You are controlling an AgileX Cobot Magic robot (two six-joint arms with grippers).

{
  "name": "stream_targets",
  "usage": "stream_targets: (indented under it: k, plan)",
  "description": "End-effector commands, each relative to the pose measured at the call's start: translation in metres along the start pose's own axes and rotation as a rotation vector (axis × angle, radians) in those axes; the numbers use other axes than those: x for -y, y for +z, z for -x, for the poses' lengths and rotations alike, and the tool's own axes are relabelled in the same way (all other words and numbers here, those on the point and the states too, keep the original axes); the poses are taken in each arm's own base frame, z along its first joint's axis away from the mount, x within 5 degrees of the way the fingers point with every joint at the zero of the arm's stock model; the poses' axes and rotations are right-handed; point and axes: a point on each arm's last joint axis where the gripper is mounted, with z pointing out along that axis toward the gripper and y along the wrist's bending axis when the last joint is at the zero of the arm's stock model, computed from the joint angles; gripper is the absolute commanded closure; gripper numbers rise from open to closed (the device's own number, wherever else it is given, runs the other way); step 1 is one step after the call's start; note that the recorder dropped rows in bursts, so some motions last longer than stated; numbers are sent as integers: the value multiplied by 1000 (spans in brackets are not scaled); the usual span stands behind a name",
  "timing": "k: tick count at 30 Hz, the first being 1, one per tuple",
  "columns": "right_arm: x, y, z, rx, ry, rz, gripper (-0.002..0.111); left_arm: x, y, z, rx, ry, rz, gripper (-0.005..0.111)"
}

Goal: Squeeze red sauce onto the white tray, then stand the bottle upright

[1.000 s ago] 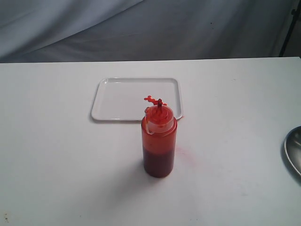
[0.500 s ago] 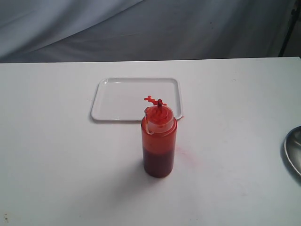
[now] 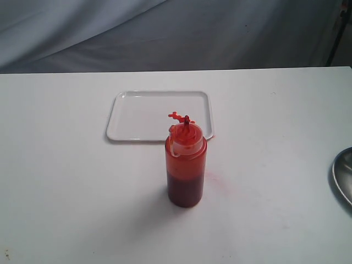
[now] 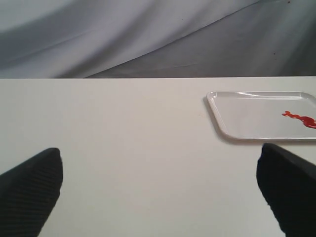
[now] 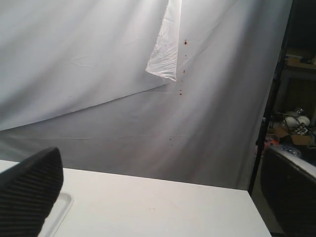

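Note:
The bottle point(image 3: 186, 165) stands upright on the table just in front of the white tray's point(image 3: 137, 116) near right corner, dark red sauce filling its lower part. A small squiggle of red sauce point(image 3: 177, 116) lies on the tray near its right side; in the left wrist view the white tray point(image 4: 247, 116) and its red sauce point(image 4: 301, 118) sit far off. My left gripper point(image 4: 160, 195) is open over bare table, nothing between its fingers. My right gripper point(image 5: 163, 197) is open too, aimed at the table's far edge. Neither gripper shows in the exterior view.
A grey round metal dish point(image 3: 344, 176) juts in at the right edge of the table. A faint pink smear point(image 3: 220, 181) marks the table right of the bottle. A grey cloth backdrop point(image 3: 176, 33) hangs behind the table; a dark stand point(image 5: 271, 108) rises past its right end.

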Motion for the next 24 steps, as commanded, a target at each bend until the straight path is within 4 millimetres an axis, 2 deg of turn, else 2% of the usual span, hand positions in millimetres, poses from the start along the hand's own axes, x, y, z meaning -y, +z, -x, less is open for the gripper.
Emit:
stream_targets:
  k: [1,9,14,18,24]
  plan:
    - [0,0,0,3,-1,-3,3,0,0,-1,2,0,4,2]
    - [4,1,-2,-12,5,-33,3,0,0,-1,2,0,4,2]
    - [1,4,-18,-71,33,81,3,0,0,-1,2,0,4,2]
    - [6,-9,-28,-44,60,146,3,0,0,-1,2,0,4,2]
    - [24,-40,-24,109,183,75,3,0,0,-1,2,0,4,2]
